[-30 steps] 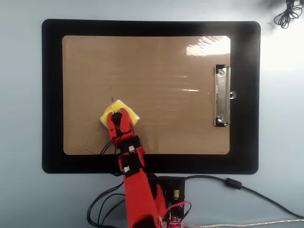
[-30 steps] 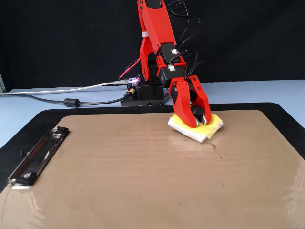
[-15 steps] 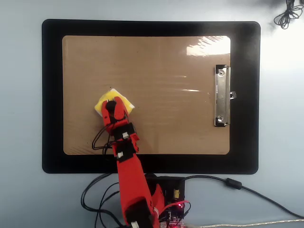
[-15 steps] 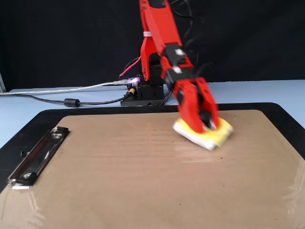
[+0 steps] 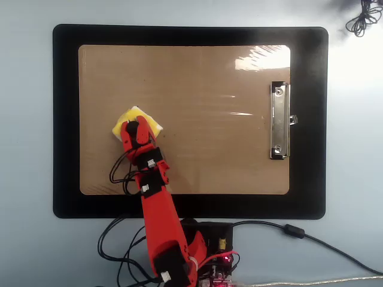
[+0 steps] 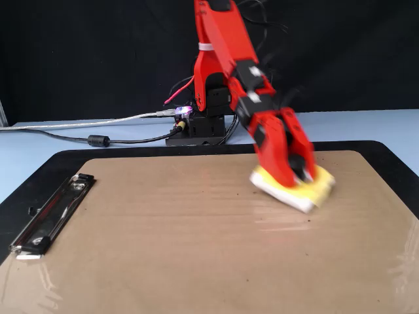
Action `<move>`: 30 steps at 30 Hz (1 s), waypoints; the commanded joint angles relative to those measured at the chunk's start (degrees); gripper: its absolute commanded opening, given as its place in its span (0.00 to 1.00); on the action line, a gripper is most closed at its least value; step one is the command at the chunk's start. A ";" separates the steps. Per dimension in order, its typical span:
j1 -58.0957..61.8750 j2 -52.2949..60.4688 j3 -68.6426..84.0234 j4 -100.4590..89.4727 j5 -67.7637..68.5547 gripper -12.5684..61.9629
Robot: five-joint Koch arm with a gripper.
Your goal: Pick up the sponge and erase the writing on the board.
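Observation:
The brown board [image 5: 209, 149] lies flat on a black mat, with its left half under the arm in the overhead view. On that half the yellow sponge [image 5: 151, 125] rests on the board surface. My red gripper [image 5: 136, 128] comes down on it from above, shut on its dark centre knob. The fixed view shows the sponge [image 6: 313, 195] right of the board's [image 6: 163, 248] middle, pressed under the gripper [image 6: 298, 176], which is motion-blurred. The writing is out of view; the bare parts of the board show only a few small dark specks.
A silver clip [image 5: 279, 119] sits at the board's right end in the overhead view, left [image 6: 52, 212] in the fixed view. The black mat [image 5: 66, 119] frames the board. The arm's base [image 5: 203, 239] and cables lie at the near edge. A coiled cable [image 5: 362, 18] is top right.
The gripper has slid the sponge across the board: leftward and a little away from the base in the overhead view, rightward and nearer the camera in the fixed view.

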 commanded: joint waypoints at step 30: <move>19.16 29.00 27.07 -0.97 12.22 0.06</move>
